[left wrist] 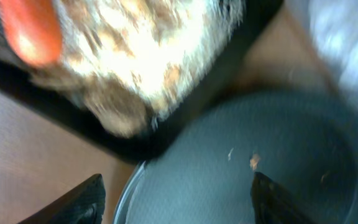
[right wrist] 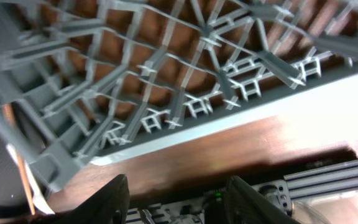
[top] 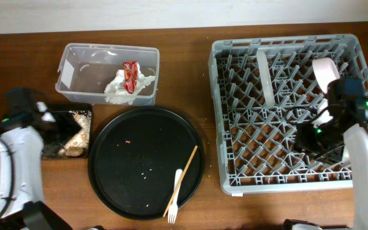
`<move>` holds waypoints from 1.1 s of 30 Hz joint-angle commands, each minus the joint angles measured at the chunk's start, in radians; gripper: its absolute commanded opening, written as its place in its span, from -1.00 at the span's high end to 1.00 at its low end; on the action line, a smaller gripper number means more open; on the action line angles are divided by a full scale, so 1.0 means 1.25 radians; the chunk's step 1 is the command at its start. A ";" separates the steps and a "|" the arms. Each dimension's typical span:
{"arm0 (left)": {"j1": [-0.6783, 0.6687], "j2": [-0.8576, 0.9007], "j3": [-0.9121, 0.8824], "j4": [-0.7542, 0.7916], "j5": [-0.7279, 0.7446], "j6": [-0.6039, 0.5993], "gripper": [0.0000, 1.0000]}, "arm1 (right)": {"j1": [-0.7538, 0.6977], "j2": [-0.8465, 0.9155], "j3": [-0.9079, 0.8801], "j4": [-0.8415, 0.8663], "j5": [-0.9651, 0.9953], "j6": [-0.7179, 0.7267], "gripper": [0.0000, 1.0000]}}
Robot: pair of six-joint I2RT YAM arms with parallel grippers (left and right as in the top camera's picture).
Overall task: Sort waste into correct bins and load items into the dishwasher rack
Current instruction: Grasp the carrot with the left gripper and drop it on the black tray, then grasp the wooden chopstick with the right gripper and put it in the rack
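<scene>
The clear tub (top: 75, 64) holds white napkins (top: 117, 89) and the red wrapper (top: 130, 75). The shallow black tray (top: 88, 115) holds beige scraps (top: 75, 148); the left wrist view shows the scraps (left wrist: 135, 56) and the orange carrot (left wrist: 30, 31). My left gripper (top: 59, 128) (left wrist: 179, 205) is open and empty above that tray's edge. The white fork (top: 174, 191) lies on the round black tray. The grey rack (top: 235, 160) holds an upright white plate (top: 265, 76) and a pinkish bowl (top: 324, 73). My right gripper (top: 312, 137) (right wrist: 179, 202) is open and empty over the rack. No cups are in view.
The large round black tray (top: 133, 166) (left wrist: 241, 174) sits between the bins and the rack, with a wooden stick (top: 183, 176) beside the fork and a few crumbs. The right wrist view shows the rack's front wall (right wrist: 185, 130) and bare table (right wrist: 229, 155).
</scene>
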 commanded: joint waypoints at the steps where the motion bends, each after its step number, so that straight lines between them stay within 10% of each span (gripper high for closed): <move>1: -0.110 -0.008 0.001 -0.077 -0.118 0.025 -0.59 | 0.147 -0.070 0.082 -0.002 -0.035 0.083 -0.09; 10: -0.159 -0.008 -0.004 -0.109 -0.147 0.025 -0.68 | 0.819 0.185 0.081 0.158 -0.025 0.500 -0.10; 16: -0.159 -0.008 -0.004 -0.110 -0.147 0.025 -0.68 | 0.791 0.487 0.080 0.363 -0.023 0.574 -0.08; 24: -0.159 -0.008 -0.004 -0.111 -0.147 0.024 -0.68 | 0.770 0.513 0.021 0.431 0.036 0.633 -0.04; 28: -0.159 -0.008 -0.004 -0.112 -0.147 0.024 -0.68 | 0.771 0.513 -0.034 0.496 0.042 0.633 0.18; 33: -0.159 -0.008 -0.004 -0.112 -0.147 0.025 -0.68 | 0.771 0.511 -0.037 0.497 0.042 0.629 0.92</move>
